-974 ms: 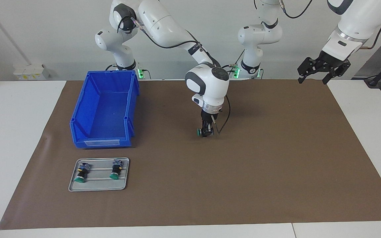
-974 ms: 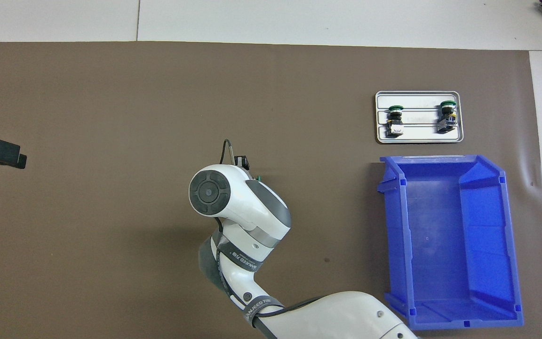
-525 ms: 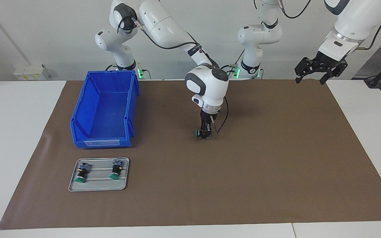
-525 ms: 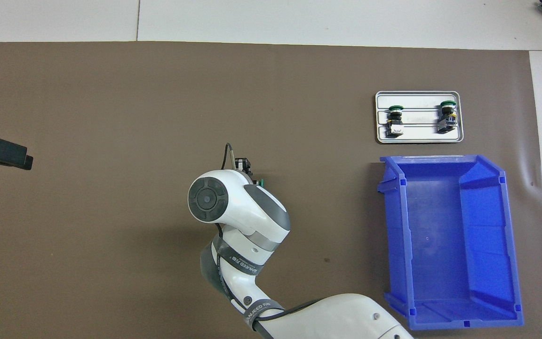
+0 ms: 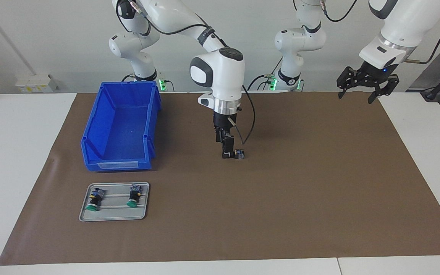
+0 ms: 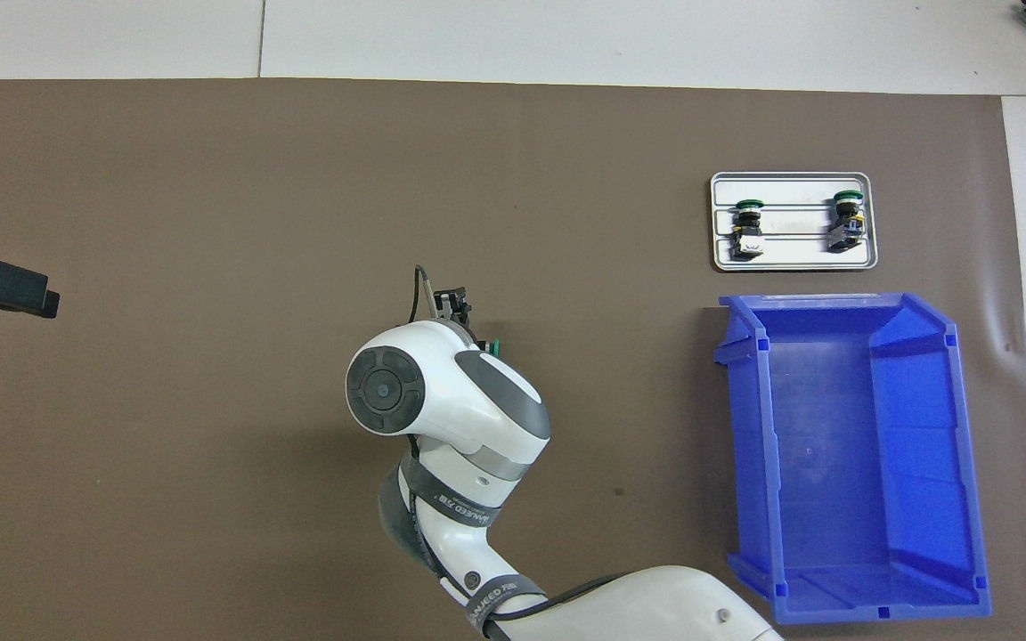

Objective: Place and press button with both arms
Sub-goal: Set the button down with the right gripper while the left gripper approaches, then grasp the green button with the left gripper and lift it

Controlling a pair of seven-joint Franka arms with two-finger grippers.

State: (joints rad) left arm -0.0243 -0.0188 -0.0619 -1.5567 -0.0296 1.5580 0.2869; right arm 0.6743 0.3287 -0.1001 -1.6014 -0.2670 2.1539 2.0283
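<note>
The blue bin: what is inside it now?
Nothing is visible inside the blue bin: its floor shows bare in both views. Two green-capped buttons lie on the metal tray beside it, not inside.

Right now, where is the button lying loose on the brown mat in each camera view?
Facing view: the button sits mid-mat at the right gripper's tip.
Overhead view: only its green cap shows, mid-picture, at the edge of the right arm's wrist.
Shared landmark: the blue bin, toward the right arm's end of the table.
</note>
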